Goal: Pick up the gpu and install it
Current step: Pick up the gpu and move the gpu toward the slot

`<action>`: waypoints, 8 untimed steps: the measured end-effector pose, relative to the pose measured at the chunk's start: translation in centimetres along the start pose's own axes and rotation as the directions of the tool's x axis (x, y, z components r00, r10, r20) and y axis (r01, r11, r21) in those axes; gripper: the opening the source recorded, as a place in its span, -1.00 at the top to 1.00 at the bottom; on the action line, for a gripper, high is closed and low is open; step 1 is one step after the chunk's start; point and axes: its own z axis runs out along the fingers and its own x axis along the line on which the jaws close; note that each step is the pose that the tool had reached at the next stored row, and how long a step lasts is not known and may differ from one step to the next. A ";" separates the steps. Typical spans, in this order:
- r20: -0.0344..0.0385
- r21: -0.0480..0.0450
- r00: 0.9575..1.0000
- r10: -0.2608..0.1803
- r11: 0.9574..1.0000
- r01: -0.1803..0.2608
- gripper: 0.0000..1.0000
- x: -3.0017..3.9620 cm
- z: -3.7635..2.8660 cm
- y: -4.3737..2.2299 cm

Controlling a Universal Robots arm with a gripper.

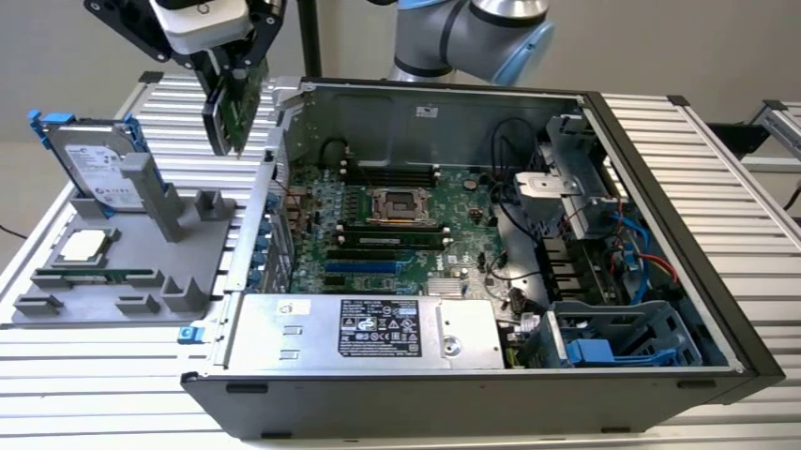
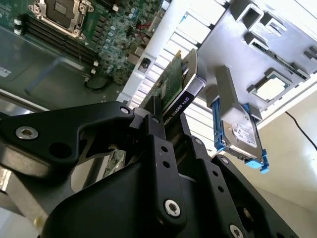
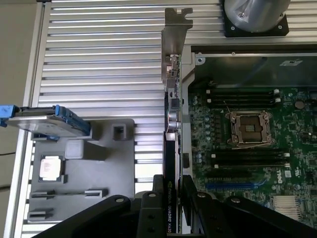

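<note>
The gpu (image 1: 238, 111) is pinched between the two black fingers of the gripper (image 1: 233, 67). The jaws press on its two faces, as both wrist views show (image 3: 173, 198) (image 2: 166, 124). The card hangs on edge, clear of the bench (image 1: 100, 394). Its green board (image 2: 171, 84) is on one side and its black cooler on the other. In the first wrist view the silver end bracket (image 3: 174, 29) points away from the fingers.

The card is over the strip of bench between the grey holder tray (image 1: 213, 230) and the open computer case (image 1: 682, 216), towards the bench's far edge. It touches neither.

On the tray, near the bench's edge at the exterior view's left, a hard drive (image 1: 94, 164) in a blue frame stands upright. A square processor chip (image 1: 85, 246) lies flat and a thin green memory stick (image 1: 100, 277) stands on edge nearer the front.

The case lies on its side with the motherboard (image 1: 388, 234) facing up. The power supply (image 1: 363, 328) is along its near wall.
</note>
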 end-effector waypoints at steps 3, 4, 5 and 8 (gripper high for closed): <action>0.000 0.000 1.000 0.000 1.000 0.000 1.00 -0.39 0.00 0.01; 0.000 0.000 1.000 0.000 1.000 0.000 1.00 -0.54 0.00 0.02; 0.000 0.000 1.000 0.000 1.000 0.000 1.00 -0.68 0.00 0.02; 0.000 0.000 1.000 0.000 1.000 0.000 1.00 -1.10 0.01 0.04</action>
